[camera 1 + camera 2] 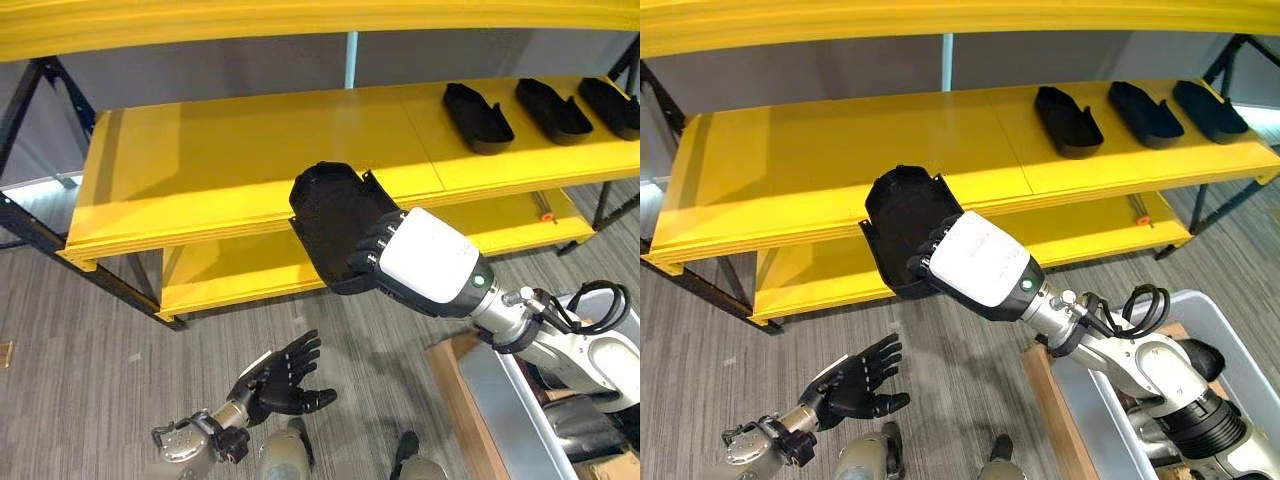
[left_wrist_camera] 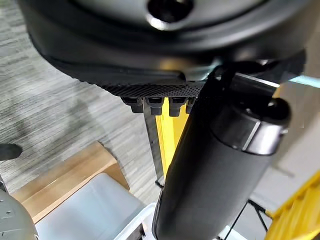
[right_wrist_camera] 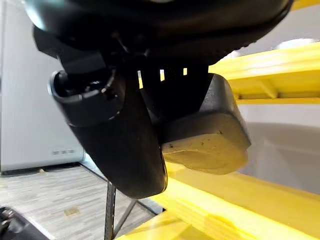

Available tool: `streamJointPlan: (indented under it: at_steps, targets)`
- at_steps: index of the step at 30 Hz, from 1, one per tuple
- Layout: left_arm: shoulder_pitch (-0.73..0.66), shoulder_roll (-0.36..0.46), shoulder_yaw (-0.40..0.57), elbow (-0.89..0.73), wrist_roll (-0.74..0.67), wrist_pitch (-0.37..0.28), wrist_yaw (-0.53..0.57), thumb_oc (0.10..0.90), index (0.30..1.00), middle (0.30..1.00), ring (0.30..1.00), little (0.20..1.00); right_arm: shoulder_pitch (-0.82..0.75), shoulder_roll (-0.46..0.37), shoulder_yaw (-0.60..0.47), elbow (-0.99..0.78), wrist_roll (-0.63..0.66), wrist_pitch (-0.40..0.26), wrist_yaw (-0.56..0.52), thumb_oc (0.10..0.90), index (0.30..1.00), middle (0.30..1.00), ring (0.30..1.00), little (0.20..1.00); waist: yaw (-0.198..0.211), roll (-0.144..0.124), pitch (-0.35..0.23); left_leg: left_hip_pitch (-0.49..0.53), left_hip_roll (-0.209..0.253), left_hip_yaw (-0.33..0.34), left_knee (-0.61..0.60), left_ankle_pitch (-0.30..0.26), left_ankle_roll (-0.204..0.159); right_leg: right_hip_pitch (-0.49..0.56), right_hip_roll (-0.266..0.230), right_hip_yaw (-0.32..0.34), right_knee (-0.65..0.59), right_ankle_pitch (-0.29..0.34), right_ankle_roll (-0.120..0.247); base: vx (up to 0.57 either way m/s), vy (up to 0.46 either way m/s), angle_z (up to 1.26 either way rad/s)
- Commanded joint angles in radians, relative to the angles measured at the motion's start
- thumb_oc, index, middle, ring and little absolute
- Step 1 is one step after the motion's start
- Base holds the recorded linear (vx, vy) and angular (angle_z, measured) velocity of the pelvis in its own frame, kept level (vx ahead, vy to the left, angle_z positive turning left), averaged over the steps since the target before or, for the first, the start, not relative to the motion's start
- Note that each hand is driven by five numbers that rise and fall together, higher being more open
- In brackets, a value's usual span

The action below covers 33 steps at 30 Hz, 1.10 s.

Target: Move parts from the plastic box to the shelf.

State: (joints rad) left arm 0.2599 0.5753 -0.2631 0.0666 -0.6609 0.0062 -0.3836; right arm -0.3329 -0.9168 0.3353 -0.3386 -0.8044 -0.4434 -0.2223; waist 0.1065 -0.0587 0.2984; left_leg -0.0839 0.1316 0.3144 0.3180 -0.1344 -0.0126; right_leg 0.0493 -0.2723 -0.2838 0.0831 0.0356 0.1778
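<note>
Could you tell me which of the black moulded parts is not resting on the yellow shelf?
The black moulded part gripped by the right hand; the other three lie on the yellow shelf.

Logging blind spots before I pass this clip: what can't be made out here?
- Plastic box: contents cut off by the right eye view's edge and hidden by the right arm.
- Black part: part of its far face, turned away from both eye views.
- Lower shelf: its back, under the upper shelf.

Bright even light, fairly sharp wrist close-ups
</note>
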Motion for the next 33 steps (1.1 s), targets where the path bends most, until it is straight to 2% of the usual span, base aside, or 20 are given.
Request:
streamJointPlan:
  at_steps: [1, 5, 12, 14, 15, 16, 17, 18, 19, 20, 21, 22, 23, 24, 25, 27, 29, 30, 32, 33]
  targets:
    - [-0.019, 0.029, -0.015, -0.136, -0.015, -0.031, -0.083, 0.9, 1.0, 1.0, 1.0, 1.0, -0.155, 0.03, -0.043, -0.047, 0.064, -0.001, -0.109, 0.4, 0.3, 0.3, 0.3, 0.3, 0.008, -0.008, -0.093, 0.099, 0.027, -0.017, -0.055, -0.082, -0.001, -0.061, 0.029, 0.015, 0.041, -0.074, -0.019, 0.22, -0.124, 0.14]
    - [-0.028, 0.031, -0.045, -0.146, 0.019, -0.012, -0.097, 0.9, 1.0, 1.0, 1.0, 1.0, -0.186, 0.017, -0.046, -0.05, 0.066, 0.057, -0.105, 0.4, 0.3, 0.3, 0.3, 0.3, 0.004, -0.004, -0.102, 0.102, 0.026, -0.063, -0.072, -0.07, -0.006, -0.056, 0.045, 0.047, 0.068, -0.106, -0.032, 0.14, -0.115, 0.23]
    - [-0.042, 0.041, -0.018, -0.144, 0.03, -0.006, 0.003, 0.9, 1.0, 1.0, 1.0, 1.0, -0.223, 0.001, -0.04, 0.001, 0.101, 0.08, -0.132, 0.4, 0.3, 0.3, 0.3, 0.3, 0.006, 0.007, -0.112, 0.104, 0.052, -0.061, -0.05, -0.069, -0.023, -0.052, 0.065, 0.003, 0.136, -0.178, -0.072, 0.06, -0.141, 0.2]
    - [-0.051, 0.047, -0.004, -0.132, 0.024, -0.016, 0.022, 0.9, 1.0, 1.0, 1.0, 1.0, -0.221, 0.012, -0.053, 0.017, 0.108, 0.095, -0.125, 0.4, 0.3, 0.3, 0.3, 0.3, -0.007, 0.014, -0.116, 0.122, 0.068, 0.014, -0.021, -0.086, -0.025, -0.045, 0.063, -0.043, 0.164, -0.201, -0.081, 0.02, -0.096, 0.26]
    - [-0.062, 0.045, 0.003, -0.125, 0.014, -0.023, 0.023, 0.9, 1.0, 1.0, 1.0, 1.0, -0.21, 0.015, -0.064, 0.026, 0.09, 0.095, -0.131, 0.4, 0.3, 0.3, 0.3, 0.3, -0.015, 0.015, -0.104, 0.107, 0.092, 0.059, 0.022, -0.055, -0.033, -0.037, 0.066, -0.074, 0.169, -0.197, -0.096, 0.0, -0.07, 0.43]
    - [-0.063, 0.046, 0.003, -0.125, 0.014, -0.023, 0.023, 0.9, 1.0, 1.0, 1.0, 1.0, -0.209, 0.015, -0.064, 0.026, 0.089, 0.095, -0.131, 0.4, 0.3, 0.3, 0.3, 0.3, -0.016, 0.016, -0.103, 0.105, 0.094, 0.056, 0.026, -0.057, -0.034, -0.036, 0.068, -0.076, 0.169, -0.197, -0.096, -0.05, -0.086, 0.43]
    - [-0.081, 0.037, 0.012, -0.117, 0.018, -0.024, 0.023, 0.9, 1.0, 1.0, 1.0, 1.0, -0.191, 0.012, -0.082, 0.032, 0.067, 0.104, -0.129, 0.4, 0.3, 0.3, 0.3, 0.3, -0.02, 0.024, -0.088, 0.053, 0.151, 0.077, 0.108, 0.045, -0.073, -0.012, 0.091, -0.087, 0.166, -0.207, -0.117, -0.01, -0.039, 0.76]
    - [-0.087, 0.033, 0.017, -0.11, 0.025, -0.022, 0.019, 0.9, 1.0, 1.0, 1.0, 1.0, -0.192, 0.009, -0.084, 0.035, 0.064, 0.104, -0.128, 0.4, 0.3, 0.3, 0.3, 0.3, -0.023, 0.028, -0.086, 0.039, 0.175, 0.078, 0.114, 0.061, -0.081, -0.011, 0.094, -0.094, 0.171, -0.213, -0.12, 0.02, 0.108, 1.28]
    - [-0.094, 0.011, 0.032, -0.081, 0.04, -0.033, 0.026, 0.9, 1.0, 1.0, 1.0, 1.0, -0.199, 0.005, -0.086, 0.045, 0.057, 0.09, -0.122, 0.4, 0.3, 0.3, 0.3, 0.3, -0.029, 0.038, -0.088, 0.054, 0.246, 0.102, 0.053, 0.091, -0.103, -0.01, 0.082, -0.114, 0.201, -0.238, -0.111, 0.07, 0.301, 1.62]
    - [-0.089, -0.001, 0.041, -0.077, 0.038, -0.036, 0.042, 0.9, 1.0, 1.0, 1.0, 1.0, -0.194, 0.003, -0.087, 0.043, 0.053, 0.077, -0.119, 0.4, 0.3, 0.3, 0.3, 0.3, -0.034, 0.044, -0.094, 0.083, 0.271, 0.118, -0.025, 0.124, -0.116, -0.013, 0.064, -0.13, 0.214, -0.242, -0.102, 0.12, 0.469, 1.13]
    - [-0.08, -0.012, 0.052, -0.078, 0.042, -0.038, 0.061, 0.9, 1.0, 1.0, 1.0, 1.0, -0.184, -0.001, -0.091, 0.034, 0.058, 0.072, -0.112, 0.4, 0.3, 0.3, 0.3, 0.3, -0.035, 0.047, -0.098, 0.104, 0.304, 0.116, -0.081, 0.19, -0.139, -0.014, 0.048, -0.136, 0.22, -0.242, -0.096, 0.12, 0.39, 0.51]
    - [-0.076, -0.016, 0.055, -0.079, 0.046, -0.04, 0.069, 0.9, 1.0, 1.0, 1.0, 1.0, -0.178, -0.003, -0.093, 0.027, 0.063, 0.072, -0.107, 0.4, 0.3, 0.3, 0.3, 0.3, -0.036, 0.048, -0.1, 0.111, 0.314, 0.114, -0.101, 0.219, -0.149, -0.013, 0.045, -0.137, 0.221, -0.242, -0.097, 0.17, 0.577, 0.22]
    - [-0.074, -0.032, 0.059, -0.07, 0.049, -0.051, 0.095, 0.9, 1.0, 1.0, 1.0, 1.0, -0.177, -0.018, -0.089, 0.012, 0.081, 0.076, -0.097, 0.4, 0.3, 0.3, 0.3, 0.3, -0.036, 0.049, -0.104, 0.109, 0.371, 0.083, -0.13, 0.316, -0.173, -0.02, 0.023, -0.126, 0.24, -0.243, -0.1, 0.16, 0.557, 0.31]
    - [-0.079, -0.04, 0.061, -0.06, 0.045, -0.05, 0.1, 0.9, 1.0, 1.0, 1.0, 1.0, -0.181, -0.025, -0.085, 0.013, 0.088, 0.075, -0.094, 0.4, 0.3, 0.3, 0.3, 0.3, -0.039, 0.051, -0.106, 0.108, 0.381, 0.083, -0.129, 0.325, -0.175, -0.025, 0.011, -0.124, 0.261, -0.252, -0.1, 0.18, 0.619, 0.32]
    - [-0.083, -0.038, 0.063, -0.047, 0.035, -0.061, 0.099, 0.9, 1.0, 1.0, 1.0, 1.0, -0.183, -0.033, -0.089, 0.014, 0.099, 0.072, -0.087, 0.4, 0.3, 0.3, 0.3, 0.3, -0.045, 0.052, -0.109, 0.125, 0.37, 0.105, -0.143, 0.277, -0.165, -0.035, -0.018, -0.133, 0.303, -0.271, -0.091, 0.11, 0.358, 0.17]
    - [-0.085, -0.044, 0.083, -0.028, 0.034, -0.053, 0.089, 0.9, 1.0, 1.0, 1.0, 1.0, -0.161, -0.034, -0.101, 0.011, 0.112, 0.067, -0.085, 0.4, 0.3, 0.3, 0.3, 0.3, -0.047, 0.054, -0.109, 0.135, 0.347, 0.112, -0.138, 0.224, -0.152, -0.05, -0.052, -0.135, 0.365, -0.288, -0.083, 0.17, 0.48, 0.19]
    - [-0.085, -0.047, 0.091, -0.01, 0.057, -0.054, 0.069, 0.9, 1.0, 1.0, 1.0, 1.0, -0.124, -0.024, -0.123, 0.002, 0.118, 0.072, -0.084, 0.4, 0.3, 0.3, 0.3, 0.3, -0.048, 0.054, -0.105, 0.139, 0.309, 0.113, -0.122, 0.166, -0.132, -0.054, -0.069, -0.131, 0.409, -0.299, -0.077, 0.21, 0.472, 0.06]
    - [-0.092, -0.045, 0.09, -0.001, 0.068, -0.06, 0.056, 0.9, 1.0, 1.0, 1.0, 1.0, -0.106, -0.016, -0.136, -0.003, 0.111, 0.072, -0.081, 0.4, 0.3, 0.3, 0.3, 0.3, -0.049, 0.054, -0.105, 0.14, 0.281, 0.112, -0.114, 0.139, -0.118, -0.053, -0.071, -0.13, 0.416, -0.3, -0.073, 0.22, 0.404, 0.13]
    - [-0.103, -0.033, 0.082, 0.0, 0.077, -0.062, 0.03, 0.9, 1.0, 1.0, 1.0, 1.0, -0.044, 0.019, -0.162, -0.009, 0.069, 0.086, -0.088, 0.4, 0.3, 0.3, 0.3, 0.3, -0.038, 0.059, -0.1, 0.12, 0.196, 0.067, -0.096, 0.091, -0.087, -0.048, -0.072, -0.108, 0.428, -0.292, -0.059, 0.23, 0.394, 0.24]
    - [-0.107, -0.03, 0.082, 0.003, 0.081, -0.066, 0.024, 0.9, 1.0, 1.0, 1.0, 1.0, -0.039, 0.028, -0.161, -0.009, 0.057, 0.09, -0.092, 0.4, 0.3, 0.3, 0.3, 0.3, -0.032, 0.063, -0.098, 0.109, 0.179, 0.066, -0.098, 0.097, -0.068, -0.051, -0.07, -0.113, 0.415, -0.268, -0.064, 0.17, 0.306, 0.34]
